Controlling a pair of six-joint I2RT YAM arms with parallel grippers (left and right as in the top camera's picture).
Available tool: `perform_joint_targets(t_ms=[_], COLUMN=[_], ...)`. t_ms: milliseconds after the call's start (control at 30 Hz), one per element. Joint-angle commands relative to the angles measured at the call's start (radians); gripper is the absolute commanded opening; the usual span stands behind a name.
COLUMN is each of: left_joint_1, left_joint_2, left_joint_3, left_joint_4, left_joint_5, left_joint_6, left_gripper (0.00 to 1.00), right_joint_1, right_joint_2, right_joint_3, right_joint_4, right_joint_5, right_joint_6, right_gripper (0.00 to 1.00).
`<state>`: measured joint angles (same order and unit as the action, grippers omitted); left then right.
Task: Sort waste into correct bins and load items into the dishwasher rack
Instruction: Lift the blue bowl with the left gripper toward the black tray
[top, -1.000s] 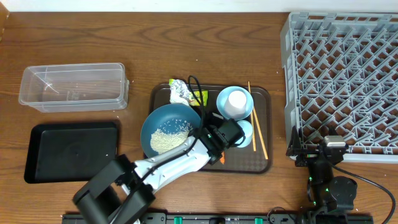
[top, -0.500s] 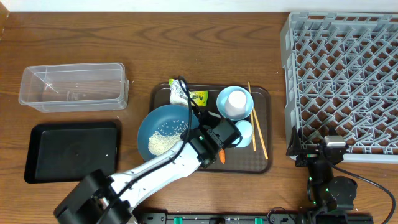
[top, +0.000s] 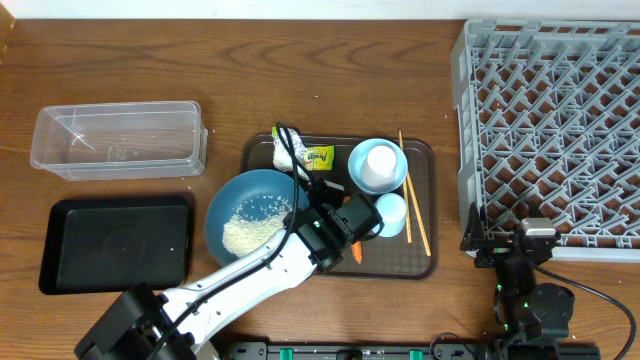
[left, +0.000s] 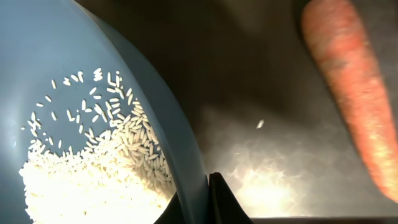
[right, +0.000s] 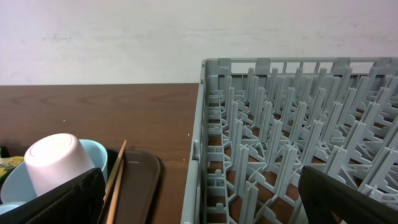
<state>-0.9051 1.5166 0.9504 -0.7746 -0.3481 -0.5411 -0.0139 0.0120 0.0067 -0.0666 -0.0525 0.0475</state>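
L end effector (left: 199, 200) clamped shut on right rim of dark-blue bowl (top: 225, 205) holding rice (top: 248, 222), at brown tray's (top: 400, 265) left edge; clear tub (top: 120, 140) and black tray (top: 115, 243) lie left, L arm nearer; R end effector (right: 199, 199) wide open, empty, by rack (top: 560, 120).

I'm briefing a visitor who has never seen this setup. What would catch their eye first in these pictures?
First the dark-blue bowl of white rice, sticking out over the left edge of the brown tray, its rim pinched by the left end effector. Next, the big grey rack filling the far right. In the left wrist view, an orange carrot lies on the tray close beside the bowl.
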Motion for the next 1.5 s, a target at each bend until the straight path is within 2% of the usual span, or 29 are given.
perform_joint_targets(t_ms=[0, 333, 767, 1133, 1467], left_joint_1=[0.006, 0.062, 0.15, 0.249, 0.279], left_joint_2=[-0.015, -0.048, -0.238, -0.251, -0.298], left_joint_3=[0.004, 0.019, 0.019, 0.019, 0.019], left_joint_4=[-0.023, -0.078, -0.154, -0.206, -0.225], left_joint_5=[-0.069, -0.091, -0.092, -0.09, -0.087], left_joint_6=[-0.019, -0.044, -0.044, -0.065, -0.091], left_gripper=[0.06, 0.06, 0.06, 0.06, 0.06], right_joint_1=[-0.005, -0.005, -0.005, -0.005, -0.005], right_joint_2=[-0.005, -0.005, -0.005, -0.005, -0.005], right_joint_3=[-0.001, -0.001, -0.001, -0.001, -0.001], right_joint_4=[-0.004, -0.005, -0.005, -0.004, -0.004], right_joint_5=[0.003, 0.003, 0.003, 0.003, 0.003], right_joint_6=[-0.012, -0.012, -0.012, -0.012, -0.012], right_gripper=[0.99, 0.99, 0.99, 0.99, 0.99])
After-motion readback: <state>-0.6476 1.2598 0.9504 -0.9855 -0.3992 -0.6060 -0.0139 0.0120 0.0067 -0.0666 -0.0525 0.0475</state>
